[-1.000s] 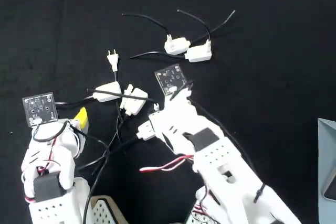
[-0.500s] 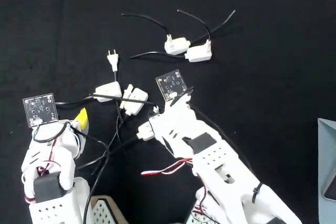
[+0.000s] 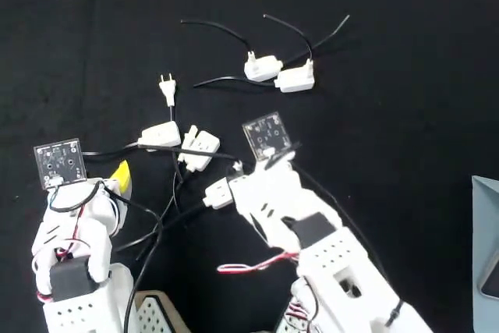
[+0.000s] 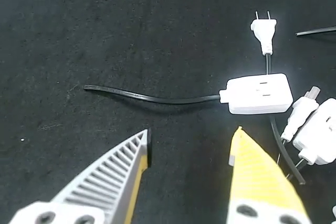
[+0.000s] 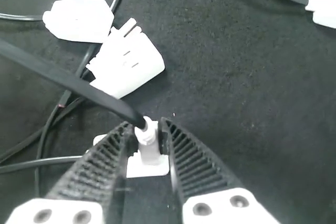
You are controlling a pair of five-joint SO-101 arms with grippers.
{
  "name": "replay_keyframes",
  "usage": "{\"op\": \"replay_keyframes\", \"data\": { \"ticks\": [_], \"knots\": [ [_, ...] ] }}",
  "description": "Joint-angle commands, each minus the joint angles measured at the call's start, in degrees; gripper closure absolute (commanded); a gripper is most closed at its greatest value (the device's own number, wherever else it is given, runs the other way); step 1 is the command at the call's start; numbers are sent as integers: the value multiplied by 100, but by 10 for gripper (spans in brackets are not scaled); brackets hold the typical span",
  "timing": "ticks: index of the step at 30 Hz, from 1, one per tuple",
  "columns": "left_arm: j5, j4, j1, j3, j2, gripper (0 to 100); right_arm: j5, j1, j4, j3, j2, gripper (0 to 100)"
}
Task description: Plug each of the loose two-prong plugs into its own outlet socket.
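**Figure. Right arm carrying a plug toward its socket.** The right claw (image 5: 146, 124) is closed on a white plug (image 5: 148, 153), pinching it at the narrow neck where the black cord (image 5: 63, 80) leaves the body. The prongs are hidden under the fingers, so their heading cannot be told. An outlet socket (image 5: 126, 59) lies near, just ahead of the claw on the black counter (image 3: 405, 115), and a second socket (image 5: 79, 19) lies beyond it. The cord trails off beside both.

The left claw (image 4: 191, 131) hangs open and empty over the counter. In its wrist view the second socket is ahead of it, with a loose two-prong plug (image 4: 262, 27) farther on.

*Doing the step well (judgement).*
- The step in hand appears to be mating the held plug with the nearer socket.
- A grip at the neck gives little hold against twisting, so the approach should be slow and straight along the socket's axis.
- The prongs should be squared to the slots before any push.
- The socket is unanchored and will likely slide under pressure. Bracing it from behind with the open left claw should help.
- The stiff cord may drag the plug off line, so slack should be kept on it.
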Motion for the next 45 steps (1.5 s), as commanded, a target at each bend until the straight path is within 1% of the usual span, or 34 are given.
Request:
{"op": "replay_keyframes", "data": {
  "ticks": [1,6,11,15,22,27,32,38,41,45],
  "knots": [
    [18,9,-13,-31,-44,748,9,79,-35,180,-435,985],
    [18,9,-13,-31,-44,748,26,70,-422,444,-338,985],
    [18,9,-13,-31,-44,748,-9,-193,-501,391,13,985],
    [18,9,-13,-31,-44,748,-9,-167,-905,426,277,985],
    [18,18,-13,-31,-44,748,35,-193,-809,409,593,985],
    [18,18,-13,-31,-44,748,404,-202,-448,233,884,985],
    [18,18,-13,-31,-44,748,431,-202,-105,-268,1596,985],
    [18,18,-13,-22,-44,748,440,-158,-132,-848,2668,985],
    [18,9,-13,-22,-44,748,431,-105,-97,-1059,2668,985],
    [18,9,-13,-22,-44,748,431,-97,-88,-1182,2246,985]
  ]
}}
